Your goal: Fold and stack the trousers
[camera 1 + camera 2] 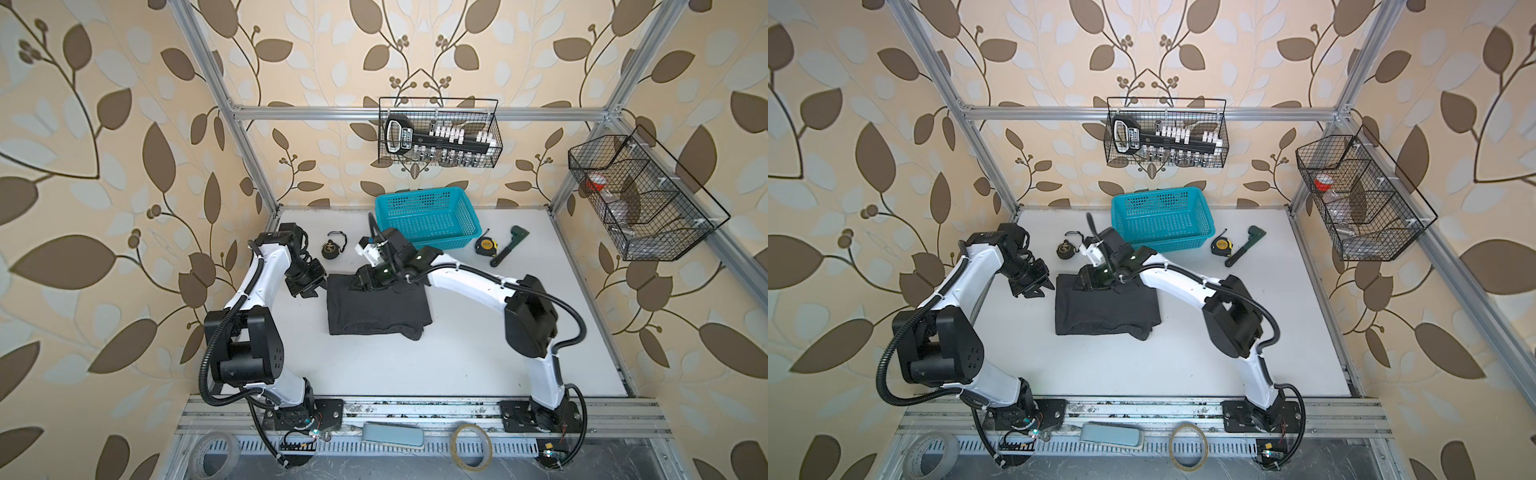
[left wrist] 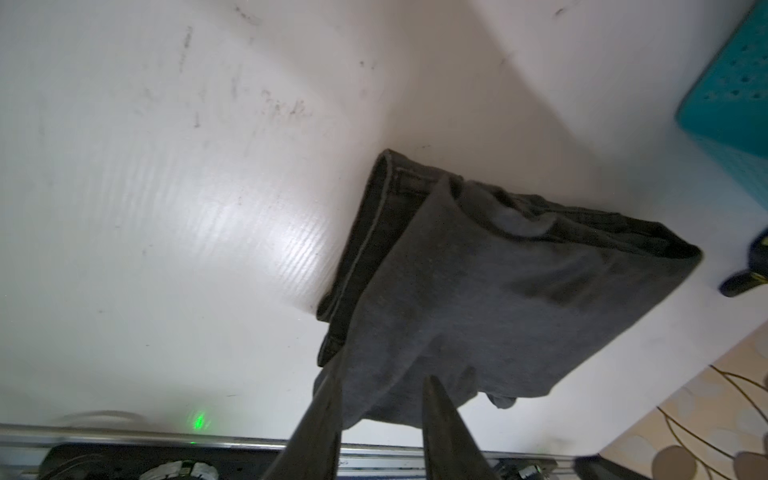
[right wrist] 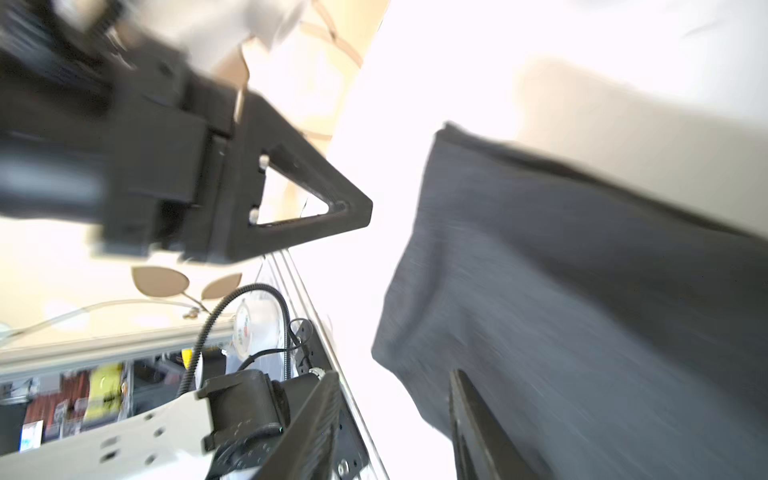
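Note:
The trousers [image 1: 378, 309] [image 1: 1106, 309] lie folded into a dark charcoal rectangle in the middle of the white table. A hem sticks out at the near right corner. My left gripper [image 1: 311, 291] [image 1: 1038, 291] hovers just off the bundle's left edge. In the left wrist view its jaws [image 2: 381, 380] stand apart, with the cloth [image 2: 519, 291] beyond them and nothing pinched. My right gripper [image 1: 359, 282] [image 1: 1086, 283] reaches across to the far left corner of the bundle. It is open [image 3: 390, 374], one finger over the fabric [image 3: 582, 291]. That view is blurred.
A teal basket [image 1: 449, 237] [image 1: 1167, 239] stands behind the trousers. Right of it lie a tape measure [image 1: 485, 246] and a green wrench [image 1: 509, 245]. A black round object [image 1: 332, 248] sits at the back left. Wire baskets [image 1: 440, 133] hang on the walls.

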Robot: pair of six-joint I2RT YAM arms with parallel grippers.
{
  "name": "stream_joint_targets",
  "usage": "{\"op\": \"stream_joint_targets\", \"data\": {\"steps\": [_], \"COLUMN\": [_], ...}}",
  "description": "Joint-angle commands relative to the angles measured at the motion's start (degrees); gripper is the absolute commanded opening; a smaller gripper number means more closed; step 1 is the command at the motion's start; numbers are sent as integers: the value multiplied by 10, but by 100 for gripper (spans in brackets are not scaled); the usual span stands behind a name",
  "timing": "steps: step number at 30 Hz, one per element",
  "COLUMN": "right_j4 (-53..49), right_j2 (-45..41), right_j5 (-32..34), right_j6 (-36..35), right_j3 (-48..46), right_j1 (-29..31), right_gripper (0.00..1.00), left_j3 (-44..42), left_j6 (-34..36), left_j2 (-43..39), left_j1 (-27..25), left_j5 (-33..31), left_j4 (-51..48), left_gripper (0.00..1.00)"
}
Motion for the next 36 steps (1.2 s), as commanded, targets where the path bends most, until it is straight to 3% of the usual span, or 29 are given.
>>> {"op": "stream_joint_targets", "data": {"steps": [1,5,8,20,28,33,36], "right_j4": [-1,-1,5,46,3,-10,-21], "right_j2": [-89,-159,-183,-130,-148,-207,-205], "right_j5": [21,35,43,104,120,138,176], "right_j6": [-6,-15,-39,-111,-152,-182,-237], "right_j3": [-93,-216,-276,-392,-405,-362,-322], "right_j1": [-40,-70,-66,-23,-34,-38,-33], "right_gripper": [44,43,42,40,37,38,39], "left_j3": [14,2,-20,-72,-93,-42,-2], "left_j6": [-25,-38,-32,0,19,27,29], "left_j2": [-13,3,28,121,151,122,109], "left_j1": [-17,-68,-71,-64,-64,-64,-64], "left_j5": [64,52,30,-44,-54,-41,-41], "left_j4": [11,24,33,84,104,64,37], "left_gripper": [34,33,31,28,29,34,40]}}
